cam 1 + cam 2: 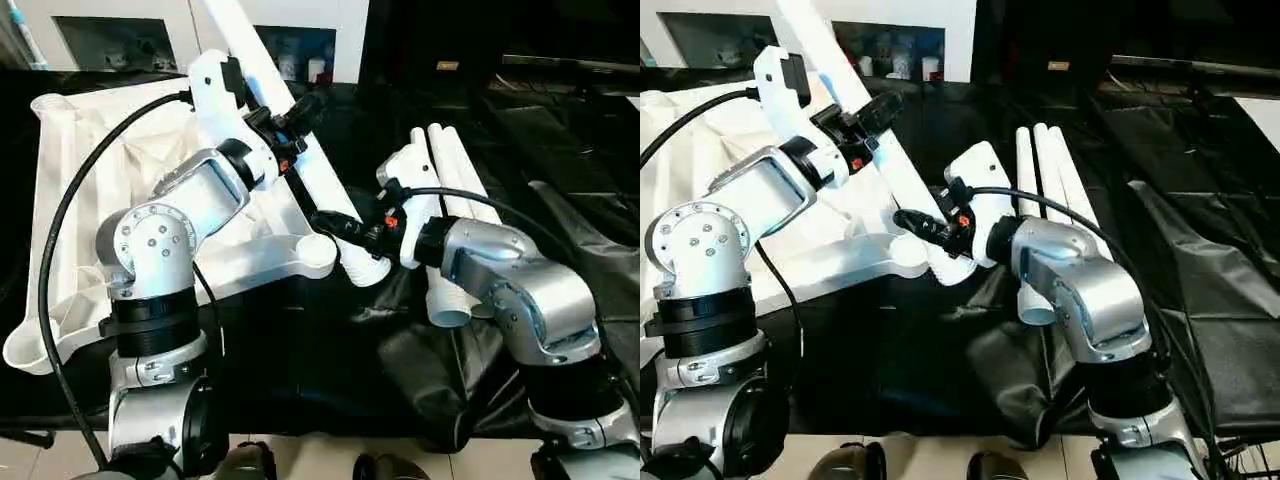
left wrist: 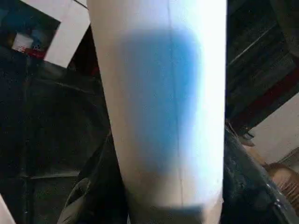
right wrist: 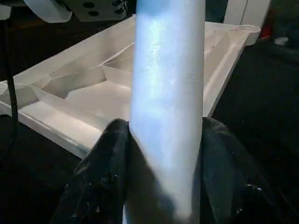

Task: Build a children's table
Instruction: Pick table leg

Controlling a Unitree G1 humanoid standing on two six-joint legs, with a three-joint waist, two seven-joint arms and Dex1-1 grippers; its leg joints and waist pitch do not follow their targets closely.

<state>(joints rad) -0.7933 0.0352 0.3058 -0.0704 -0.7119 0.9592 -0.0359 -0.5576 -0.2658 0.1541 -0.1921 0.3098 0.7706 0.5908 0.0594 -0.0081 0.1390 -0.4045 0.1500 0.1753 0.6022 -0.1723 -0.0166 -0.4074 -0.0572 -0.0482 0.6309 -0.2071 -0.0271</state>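
The right gripper (image 1: 338, 226) is clamped on the lower part of a white leg (image 1: 312, 168), just above its flared end; in the right wrist view a black finger (image 3: 105, 172) presses against each side of the tube. The left gripper (image 1: 295, 115) sits higher up the same leg, its fingers closed around the shaft, and in the left wrist view the tube runs up between the dark fingers (image 2: 93, 191). The leg slants between the two grippers, its upper end rising past the left gripper toward the white cabinet (image 1: 350, 30) behind, its flared end (image 1: 365, 268) just below the right gripper.

That flared end sits right beside the nearest corner socket (image 1: 318, 252) of the tabletop (image 1: 90, 180); whether it touches the socket cannot be told. The tabletop lies underside up on the black-covered surface (image 1: 300, 350), on the left gripper's side and under the left forearm, with its ribs visible beyond the right gripper in the right wrist view.

On the far side of the right gripper from the tabletop, three more legs (image 1: 1050, 170) lie side by side on the surface, touching one another, partly behind the right forearm. A black cable (image 1: 60, 220) loops across the tabletop from the left wrist.
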